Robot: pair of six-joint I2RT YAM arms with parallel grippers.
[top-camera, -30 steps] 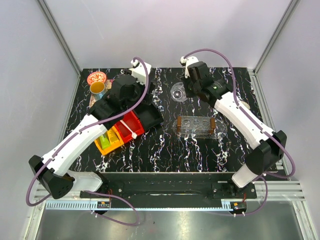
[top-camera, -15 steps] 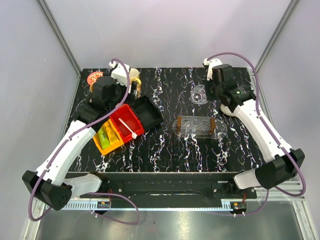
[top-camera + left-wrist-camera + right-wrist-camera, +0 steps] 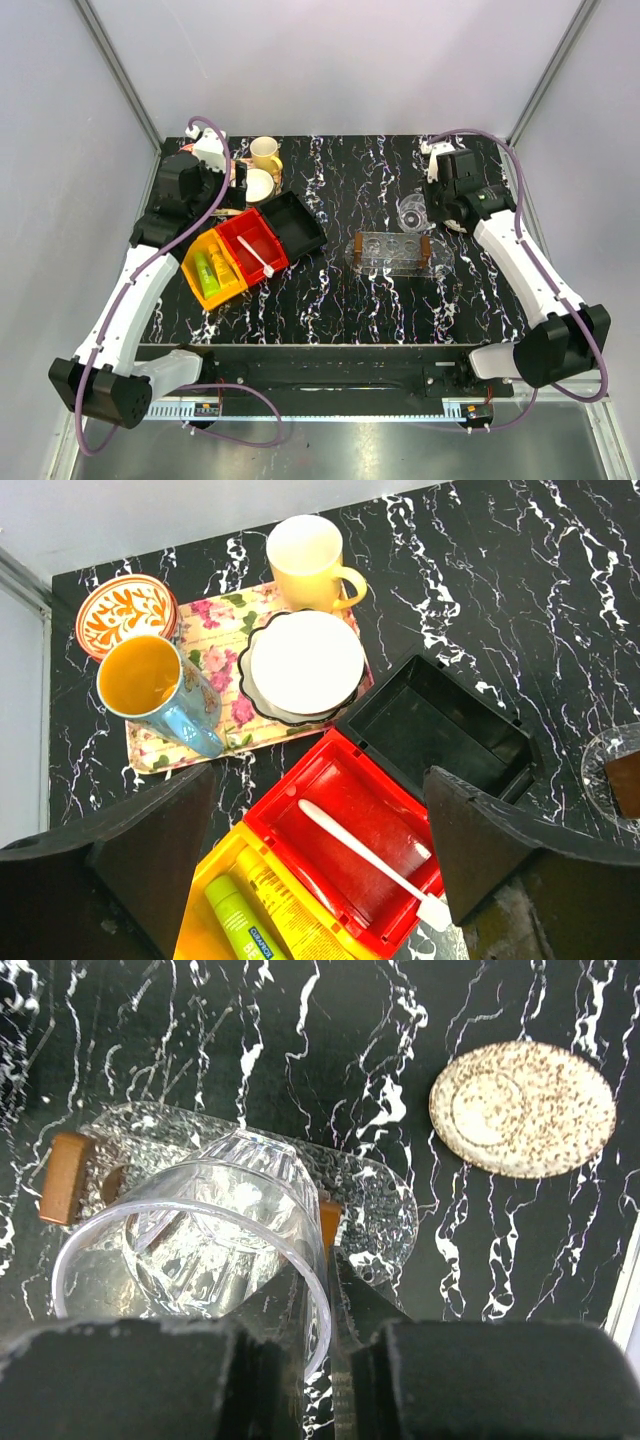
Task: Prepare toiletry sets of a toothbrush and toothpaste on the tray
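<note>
Left gripper [image 3: 315, 825] is wide open; right gripper [image 3: 325, 1290] pinches a glass cup [image 3: 190, 1230]. Toothbrush [image 3: 365, 855] lies slanted in red bin [image 3: 370, 800], fat end near-right.

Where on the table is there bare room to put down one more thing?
Free: the back middle, between the yellow mug and the held glass; also the near strip before the bins and rack. Crowded: the left back, around the floral tray.

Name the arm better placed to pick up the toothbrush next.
Left. Its open left hand hangs right above the red bin holding the toothbrush, while the right hand is far off and shut on a clear glass.
</note>
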